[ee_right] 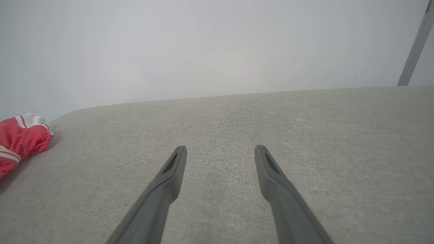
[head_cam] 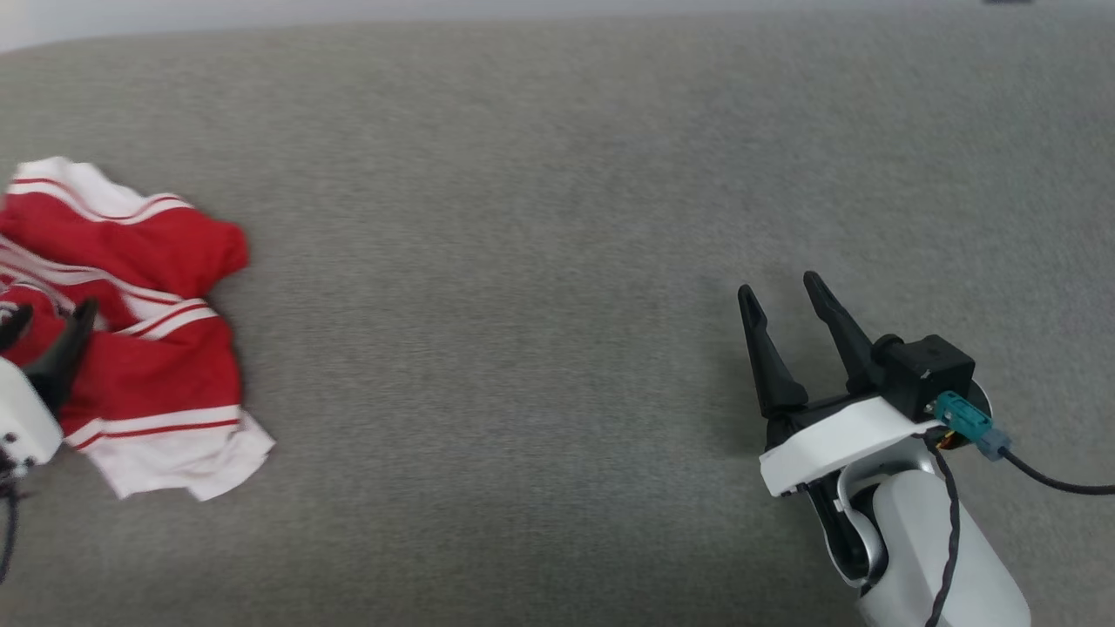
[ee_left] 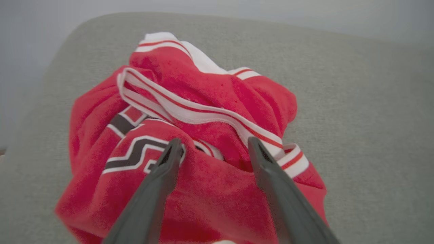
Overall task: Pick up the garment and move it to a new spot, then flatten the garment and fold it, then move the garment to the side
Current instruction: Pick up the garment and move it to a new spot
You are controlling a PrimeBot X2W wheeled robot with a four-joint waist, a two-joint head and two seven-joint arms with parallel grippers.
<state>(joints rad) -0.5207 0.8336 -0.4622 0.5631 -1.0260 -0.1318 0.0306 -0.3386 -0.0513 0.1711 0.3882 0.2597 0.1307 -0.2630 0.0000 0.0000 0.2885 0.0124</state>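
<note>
Left gripper (ee_left: 215, 140), jaws spread and empty, hangs right over the garment (ee_left: 210, 91), tips at or just above its folds; contact cannot be judged. Garment lies bunched, no clear long axis, at the far left of the grey worktop (head_cam: 523, 366). Right gripper (head_cam: 778, 285), likewise spread and empty, sits well apart to the right, so the left arm is nearer. Left wrist view gives the black lettering (ee_left: 135, 152); in the head view only part of it shows.

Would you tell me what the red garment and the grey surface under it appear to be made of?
The garment: soft, matte knit fabric, probably jersey; it crumples into loose folds. The surface: grey woven upholstery cloth, apparently; a fine heathered weave shows.
</note>
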